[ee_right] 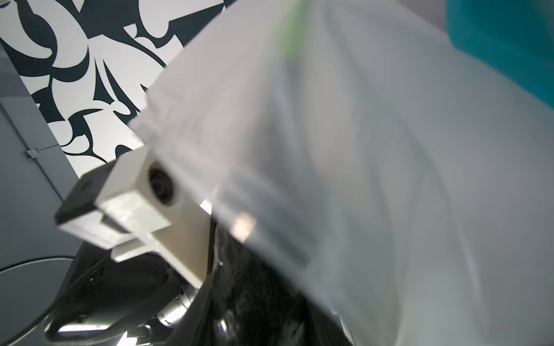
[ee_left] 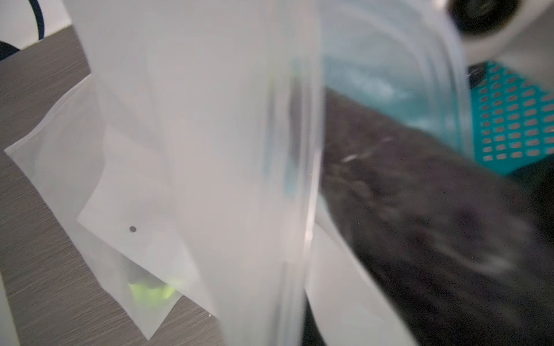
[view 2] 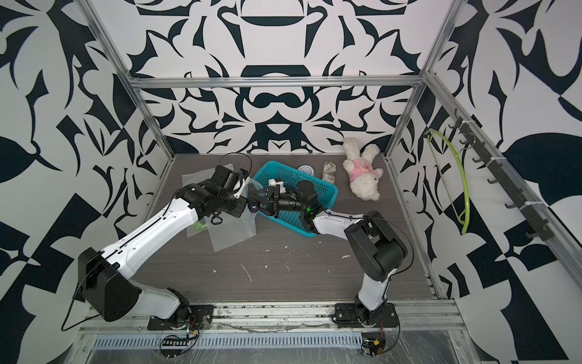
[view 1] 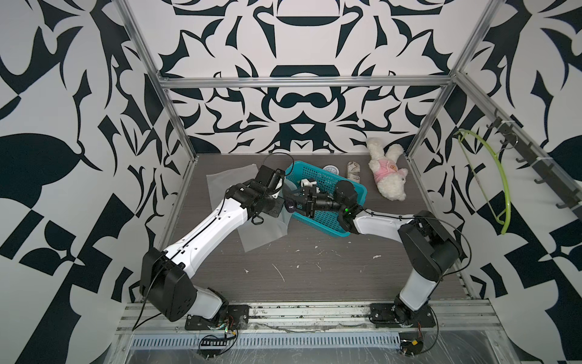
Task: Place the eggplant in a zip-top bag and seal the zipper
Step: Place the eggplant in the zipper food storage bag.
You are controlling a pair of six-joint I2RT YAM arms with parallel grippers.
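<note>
Left gripper (view 1: pixel 279 206), clenched on the frosted plastic zip-top bag (view 1: pixel 261 236), meets the right gripper (view 1: pixel 297 203) grasping the dark purple eggplant (view 1: pixel 289 207) at the teal mesh basket's (view 1: pixel 327 220) nine-o'clock rim; six-o'clock grey tabletop (view 1: pixel 315 274) lies open; fingertips hidden.

The gap between my hands is full: the bag (ee_left: pixel 209 119) pinched in my left gripper (view 1: pixel 281 205) meets the eggplant (view 1: pixel 289 207) held in my right gripper (view 1: pixel 298 203). The blue basket (view 1: pixel 315 170) sits under my right wrist. The front of the table (view 1: pixel 315 277) is free room. A toy bunny (view 1: pixel 389 176) blocks the far right corner.
</note>
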